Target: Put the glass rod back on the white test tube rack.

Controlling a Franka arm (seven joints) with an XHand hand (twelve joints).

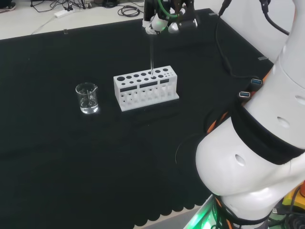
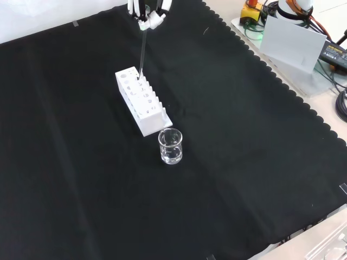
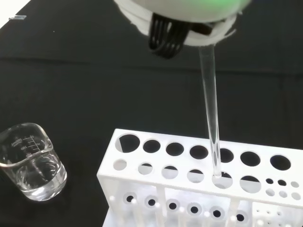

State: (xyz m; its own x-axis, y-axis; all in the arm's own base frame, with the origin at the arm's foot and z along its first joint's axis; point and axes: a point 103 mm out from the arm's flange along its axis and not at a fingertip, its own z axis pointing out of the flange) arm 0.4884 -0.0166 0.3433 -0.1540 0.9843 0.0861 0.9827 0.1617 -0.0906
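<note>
- Glass rod (image 3: 210, 113): hanging near upright above the white test tube rack (image 1: 145, 88). In the wrist view its lower tip is entering one of the rack's front-row holes, the second large one from the cluster of small holes at one end.
- In the head view the glass rod (image 1: 151, 52) is dropping straight down from the robot hand to the rack's top plate, toward the rack's right-hand end.
- Robot hand (image 1: 159, 23): positioned directly above the rack, fingers curled in and pinching the rod's upper end; the front view (image 2: 147, 15) is showing the same hold, with the rod (image 2: 142, 51) slanting slightly down to the rack (image 2: 142, 100).
- Rack: standing flat on the surface (image 1: 71, 157), which is draped in black cloth; its other holes are showing open.
- Glass beaker (image 1: 87, 98): standing upright on the cloth just beside the rack, off its left end in the head view, apart from it. In the wrist view the beaker (image 3: 31, 163) is appearing to hold clear liquid.
</note>
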